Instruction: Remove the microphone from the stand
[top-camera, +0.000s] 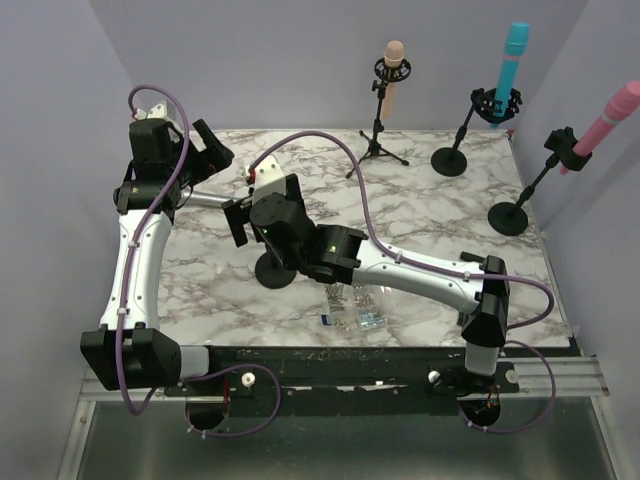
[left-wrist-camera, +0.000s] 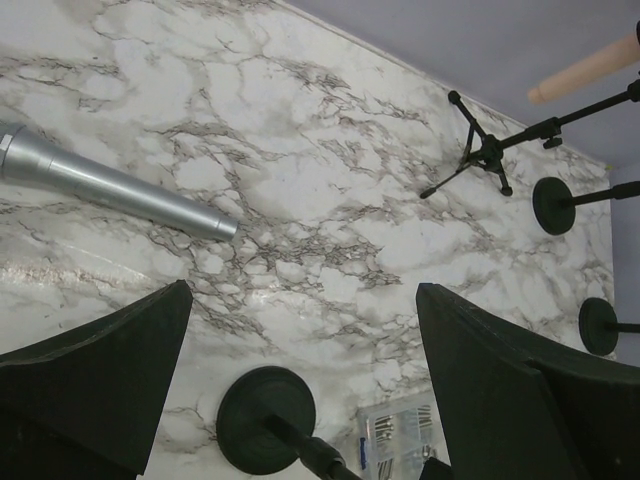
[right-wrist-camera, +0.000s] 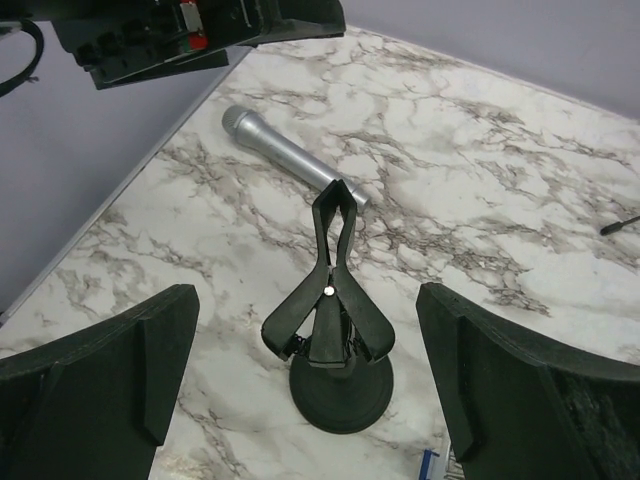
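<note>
A silver microphone (right-wrist-camera: 290, 155) lies flat on the marble table, also in the left wrist view (left-wrist-camera: 110, 185). It is out of the black round-base stand (right-wrist-camera: 340, 395), whose spring clip (right-wrist-camera: 333, 235) is empty. My right gripper (right-wrist-camera: 307, 300) is open and empty, hovering above the clip with a finger on each side, not touching. In the top view it (top-camera: 250, 212) sits over the stand base (top-camera: 275, 271). My left gripper (left-wrist-camera: 300, 300) is open and empty, raised at the table's far left (top-camera: 215, 150); the stand base (left-wrist-camera: 265, 420) shows below it.
Three other stands stand at the back right: a tripod with a peach microphone (top-camera: 394, 60), a round base with a blue microphone (top-camera: 511, 60), and a round base with a pink microphone (top-camera: 605, 120). A clear bag of small metal parts (top-camera: 358, 308) lies near the front edge.
</note>
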